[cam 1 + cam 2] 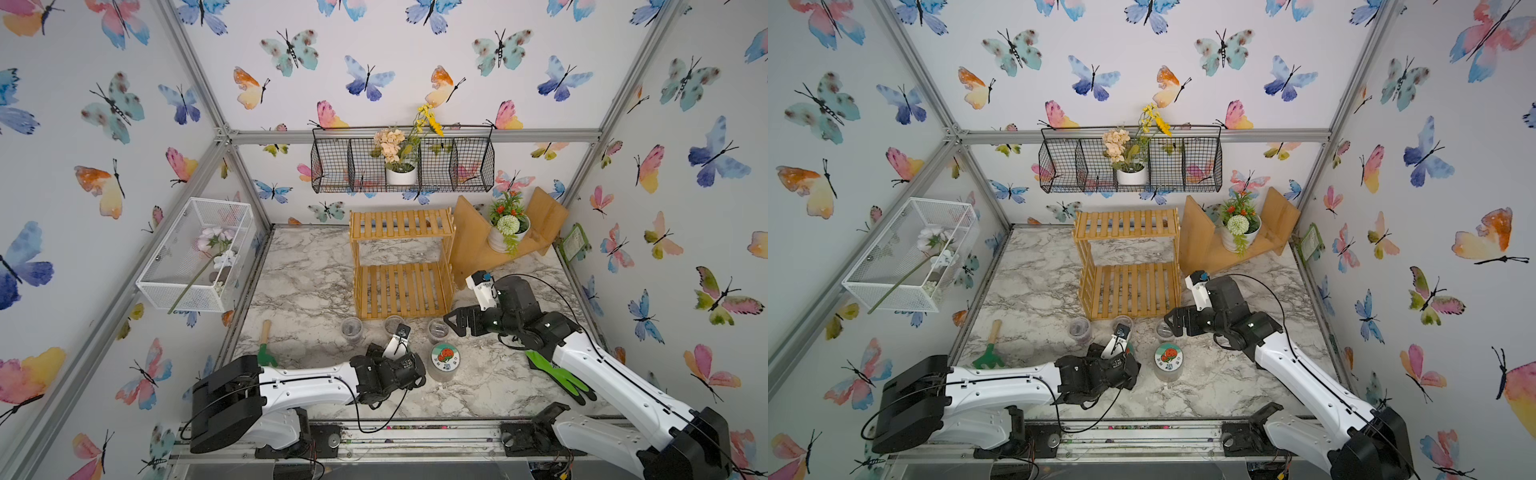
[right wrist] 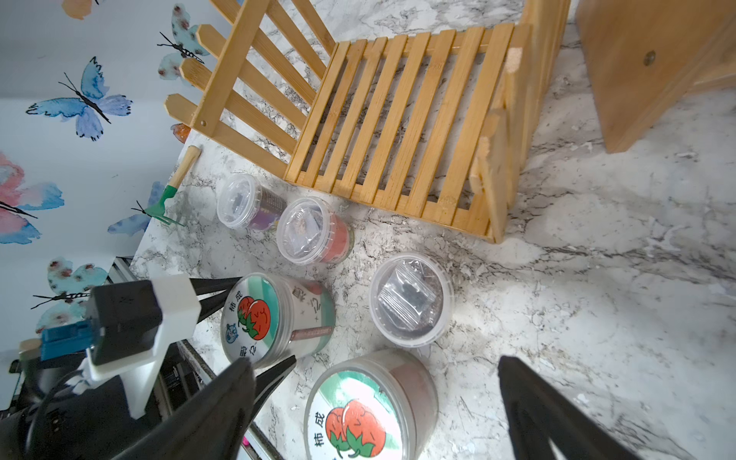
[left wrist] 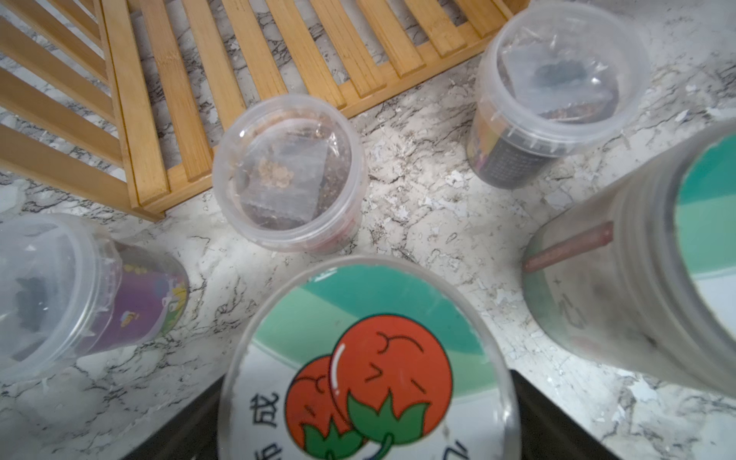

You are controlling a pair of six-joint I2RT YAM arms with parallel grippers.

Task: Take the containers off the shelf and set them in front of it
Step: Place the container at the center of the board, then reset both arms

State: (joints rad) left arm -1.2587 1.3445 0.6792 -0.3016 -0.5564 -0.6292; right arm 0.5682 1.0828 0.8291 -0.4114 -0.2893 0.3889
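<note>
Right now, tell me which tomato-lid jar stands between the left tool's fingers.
The jar nearer the purple cup: the left tool straddles it. The other jar stands apart from that tool.

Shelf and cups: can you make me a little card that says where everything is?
shelf: both boards bare
purple cup, red cup, dark cup: upright in a row on the table, just in front of the shelf
jars: two, and, nearer the robot than the cups
left gripper: jaws wide, either side of one jar
right gripper: open, holding nothing
</note>
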